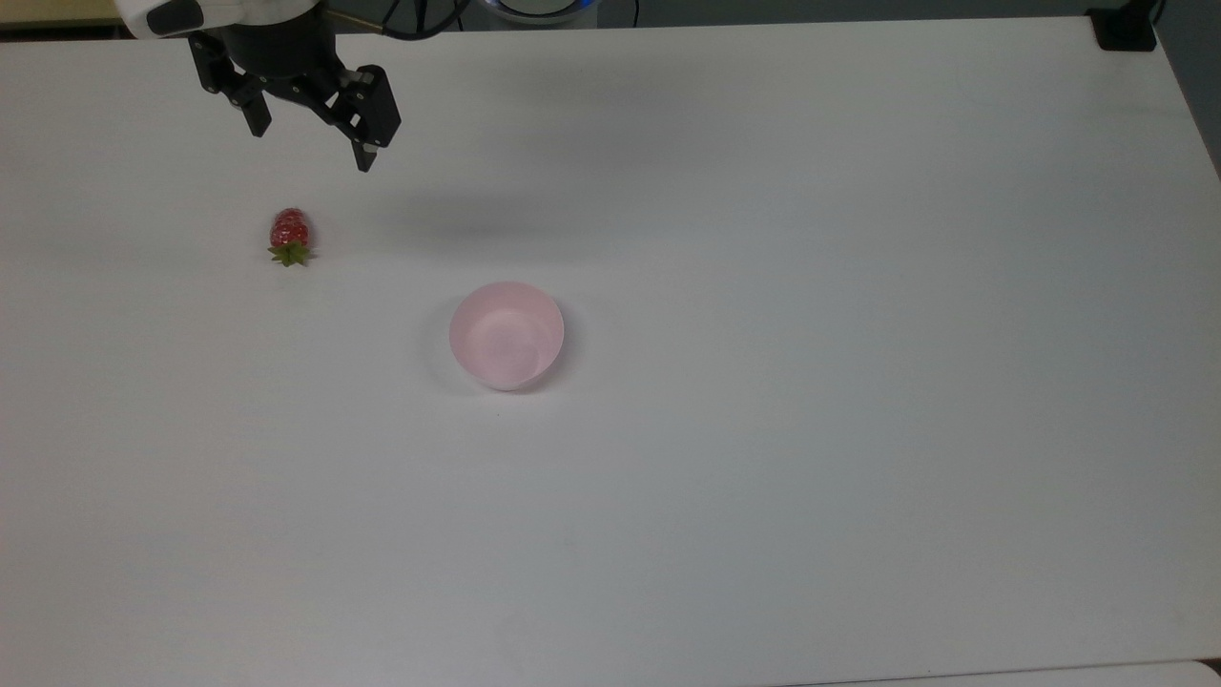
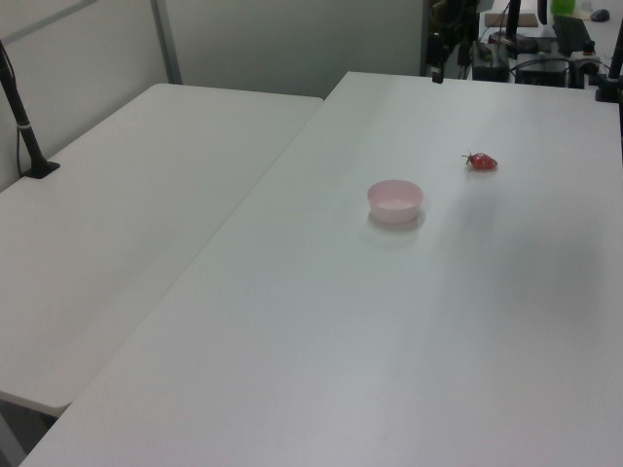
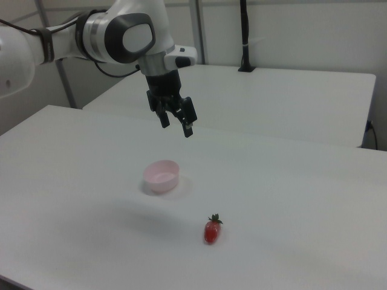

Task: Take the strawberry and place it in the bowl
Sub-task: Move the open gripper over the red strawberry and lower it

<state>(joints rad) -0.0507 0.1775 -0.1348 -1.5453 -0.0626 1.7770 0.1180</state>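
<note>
A small red strawberry with a green cap lies on its side on the white table, toward the top view's left. It also shows as the strawberry in the left view and the strawberry in the right view. The pale pink bowl stands upright and empty near the table's middle, seen too as the bowl and the bowl. My gripper hangs open in the air above the table, beyond the strawberry in the top view. In the right view the gripper is well above the bowl, holding nothing.
The white table stretches wide to the top view's right and front. A second white table adjoins it at the left view's left, with a black post clamped on it. Cluttered equipment stands past the far edge.
</note>
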